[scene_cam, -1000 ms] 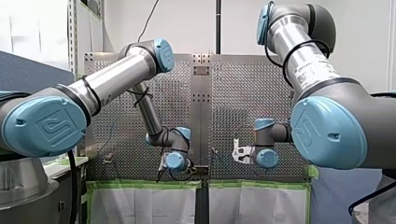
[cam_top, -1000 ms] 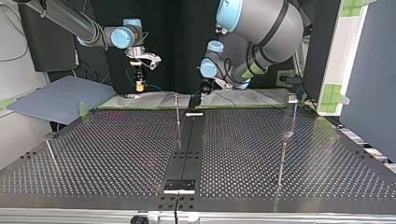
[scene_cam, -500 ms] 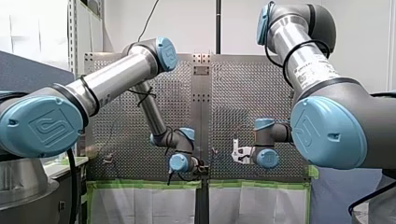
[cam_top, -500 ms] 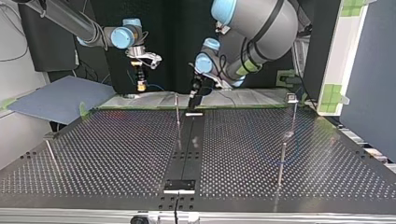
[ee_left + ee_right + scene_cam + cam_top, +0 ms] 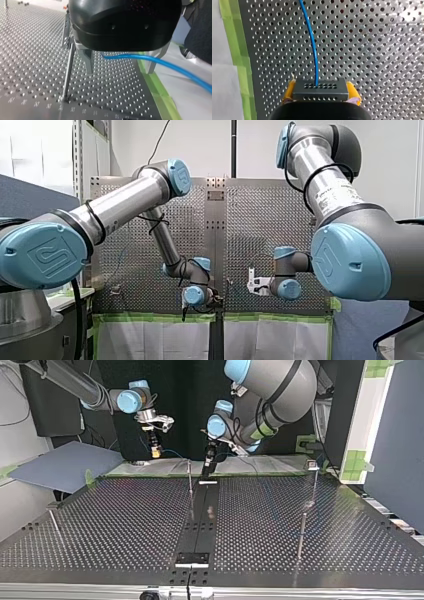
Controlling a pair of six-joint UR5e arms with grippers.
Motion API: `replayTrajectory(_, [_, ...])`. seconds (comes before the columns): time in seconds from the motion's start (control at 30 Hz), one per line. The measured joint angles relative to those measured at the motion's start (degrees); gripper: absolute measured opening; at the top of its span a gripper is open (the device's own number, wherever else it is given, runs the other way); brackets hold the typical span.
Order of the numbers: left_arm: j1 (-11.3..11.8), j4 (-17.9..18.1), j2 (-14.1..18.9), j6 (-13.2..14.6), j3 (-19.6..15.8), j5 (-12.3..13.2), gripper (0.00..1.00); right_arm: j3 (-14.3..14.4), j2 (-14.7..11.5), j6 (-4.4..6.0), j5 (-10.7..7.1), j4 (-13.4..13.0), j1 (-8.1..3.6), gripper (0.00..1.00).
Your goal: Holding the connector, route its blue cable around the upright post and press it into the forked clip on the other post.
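Observation:
My right gripper (image 5: 321,94) is shut on the black connector (image 5: 320,90), held between its yellow pads. The blue cable (image 5: 312,45) leaves the connector and runs ahead over the perforated plate. In the top view this gripper (image 5: 156,452) hangs above the far edge at the left. My left gripper (image 5: 120,72) is open, and the blue cable (image 5: 160,63) passes between its metal fingers (image 5: 87,60) without being gripped. A thin upright post (image 5: 68,72) stands just beside one finger. In the top view the left gripper (image 5: 209,459) hovers by that post (image 5: 190,482).
A post with a forked clip (image 5: 313,465) stands at the top view's far right, another post (image 5: 301,535) nearer and a slanted one (image 5: 55,524) at the left. Green tape (image 5: 235,50) lines the table's edge (image 5: 250,586). A dark centre strip (image 5: 202,515) divides the plate.
My left arm has swung toward the top view's left, bringing its gripper next to the central post. My right gripper with the connector has shifted slightly toward the post.

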Motion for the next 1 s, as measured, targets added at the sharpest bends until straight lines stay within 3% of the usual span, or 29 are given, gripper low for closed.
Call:
replayTrajectory(0.37, [-0.46,0.72,0.01,-5.9,-0.01,-5.91,0.99,-0.79,0.07,1.27,-4.93,-0.02,-1.55,0.0])
replayTrajectory(0.63, [-0.9,1.78,0.01,-9.89,-0.02,-9.89,0.99,-0.98,0.09,0.67,-8.55,0.13,-2.34,0.0])
replayTrajectory(1.0, [-1.06,2.41,0.07,-14.1,-0.02,-14.33,0.99,-1.11,0.15,0.82,-10.94,-0.89,-2.74,0.0])
